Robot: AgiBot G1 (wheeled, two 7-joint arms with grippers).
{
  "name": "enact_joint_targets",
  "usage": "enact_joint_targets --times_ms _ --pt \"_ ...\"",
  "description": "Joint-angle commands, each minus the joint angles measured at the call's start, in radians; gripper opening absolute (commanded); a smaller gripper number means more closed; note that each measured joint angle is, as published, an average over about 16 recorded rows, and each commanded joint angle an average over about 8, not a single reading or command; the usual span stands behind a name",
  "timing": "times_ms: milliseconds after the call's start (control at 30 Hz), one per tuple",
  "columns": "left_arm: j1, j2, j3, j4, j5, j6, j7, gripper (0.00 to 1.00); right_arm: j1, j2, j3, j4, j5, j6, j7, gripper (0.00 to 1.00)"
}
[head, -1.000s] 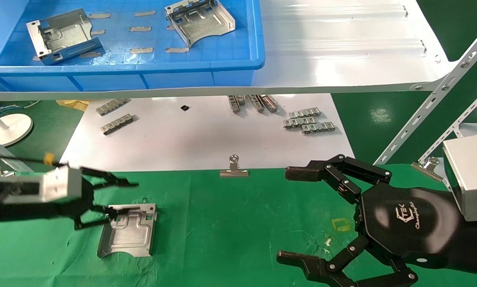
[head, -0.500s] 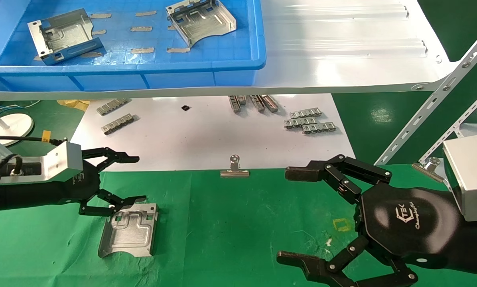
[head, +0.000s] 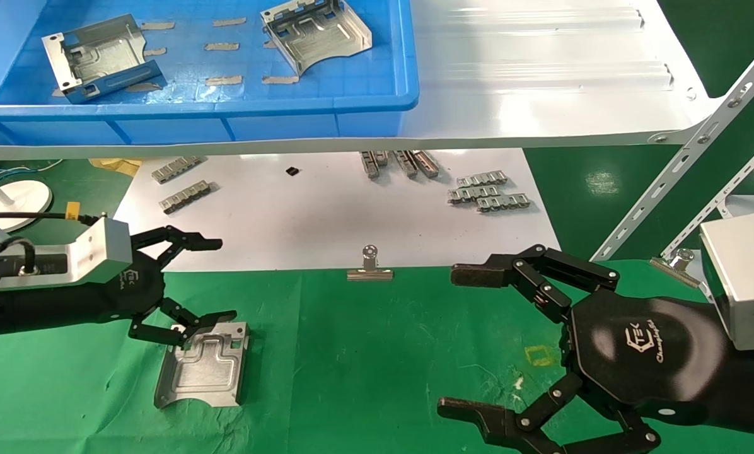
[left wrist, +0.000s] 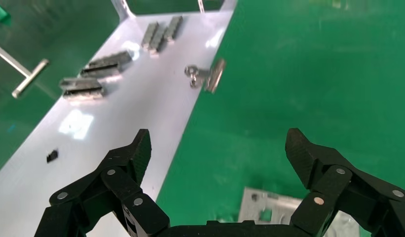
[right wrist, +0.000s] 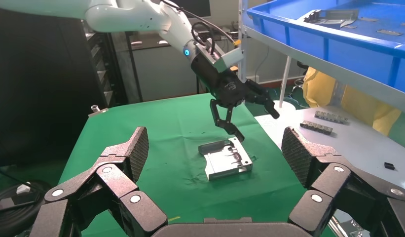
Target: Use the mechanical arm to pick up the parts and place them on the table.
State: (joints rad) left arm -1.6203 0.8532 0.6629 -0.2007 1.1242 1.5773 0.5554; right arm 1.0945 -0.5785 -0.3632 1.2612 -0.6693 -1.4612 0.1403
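One part lies on the bench; left gripper (head: 185, 284) is above it.
Jaws wide and empty; remaining sheet-metal trays (head: 317, 34) wait upper left in the blue bin (head: 377, 98), nearer this arm.

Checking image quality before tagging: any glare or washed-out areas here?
Head view: strong glare whitens the glossy shelf, though its ribs still show. Left wrist view: bright patches on the white sheet. Right wrist view: dim dark background; the part on the green cloth is evenly lit.
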Motion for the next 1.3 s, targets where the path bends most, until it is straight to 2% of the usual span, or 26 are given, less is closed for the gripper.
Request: enact_joint_targets --times_ms 33,1300 --pt "0.020 -0.009 -0.014 -0.039 -0.014 -0.003 -0.027 1.00 0.000 0.000 0.000 0.000 0.000 0.000 0.000 1.00" --pt "0.414 -0.184 -0.291 -0.822 -0.298 -0.062 -0.564 1.00 0.000 0.000 0.000 0.000 0.000 0.000 0.000 1.00"
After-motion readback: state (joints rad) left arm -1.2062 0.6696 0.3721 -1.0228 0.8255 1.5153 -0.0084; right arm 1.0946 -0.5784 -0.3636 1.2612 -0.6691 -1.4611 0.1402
